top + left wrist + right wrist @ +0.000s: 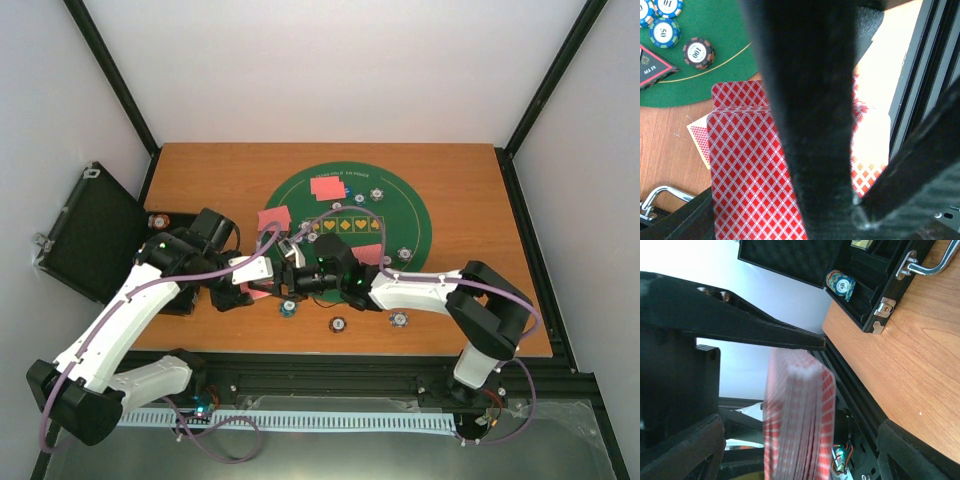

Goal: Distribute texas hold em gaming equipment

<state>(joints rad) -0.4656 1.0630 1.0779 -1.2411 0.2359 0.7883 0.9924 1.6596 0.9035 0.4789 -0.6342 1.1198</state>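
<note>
While my left gripper (256, 287) was clamped narrow on the deck of red-backed, diamond-patterned playing cards (750, 175), holding it up off the brown wooden table (480, 200) just beside the near-left rim of the round green felt mat (400, 215), my right gripper (291, 279) stood wide with nothing in it, close by that deck. From the right wrist the deck (800, 405) showed edge-on and blurred, so I could not tell whether a finger was touching it. Three overlapping pairs of red-backed cards (327, 186) lay face down on the mat, apart from one another. Small round striped poker chips (698, 52) were scattered on the felt, with a few on the wood off its near rim. The black red-edged triangle marker (651, 64) sat near the chips. More chips were stacked in the open black hinged case (90, 230) at my left.

I judged the step to be taking one card off the deck to deal it, with much of the sharing-out not yet done. To do it well, the left grip needed to be dead steady, leaving one edge of the deck free. The right fingers should close on the outermost card alone, near a corner. They should then slide it along the face rather than pull straight away, or its neighbours would come too and the pack would fan or spill. Slow closing mattered, for such cards looked thin and slick.
</note>
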